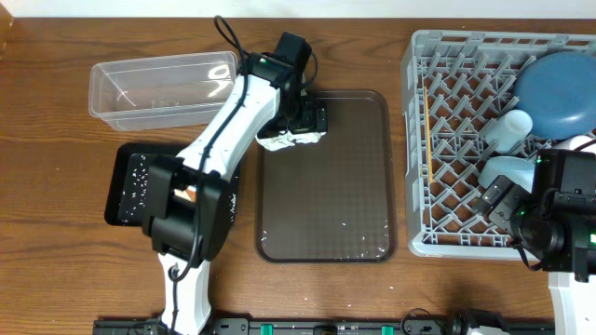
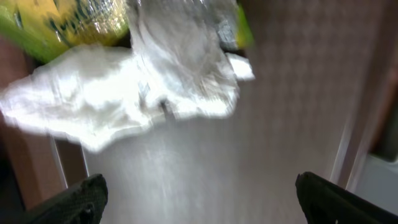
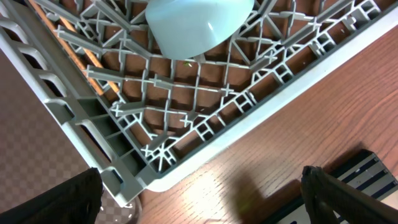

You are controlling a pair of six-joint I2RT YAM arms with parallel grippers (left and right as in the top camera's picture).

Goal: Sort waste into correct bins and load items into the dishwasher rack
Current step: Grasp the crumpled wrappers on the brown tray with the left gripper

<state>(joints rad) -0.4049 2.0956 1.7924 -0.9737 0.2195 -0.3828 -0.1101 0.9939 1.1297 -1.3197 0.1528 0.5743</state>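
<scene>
My left gripper (image 1: 298, 128) (image 2: 199, 202) is open and empty over the back left corner of the dark brown serving tray (image 1: 345, 186). Just ahead of its fingers lie the crumpled white tissue (image 1: 284, 141) (image 2: 124, 102) and the green-yellow wrapper (image 2: 68, 22). The grey dishwasher rack (image 1: 414, 140) (image 3: 93, 112) holds the dark blue bowl (image 1: 559, 88), a white cup (image 1: 510, 130), a light blue upturned piece (image 1: 507, 172) (image 3: 199, 25) and the chopsticks (image 1: 426, 140) (image 3: 81, 50). My right gripper (image 1: 503, 200) (image 3: 199, 199) is open and empty above the rack's front corner.
The clear tub (image 1: 163, 88) stands at the back left. The black tray (image 1: 135, 186), with rice grains on it, lies at the left, partly under my left arm. A bit of orange (image 1: 189, 195) shows beside that arm.
</scene>
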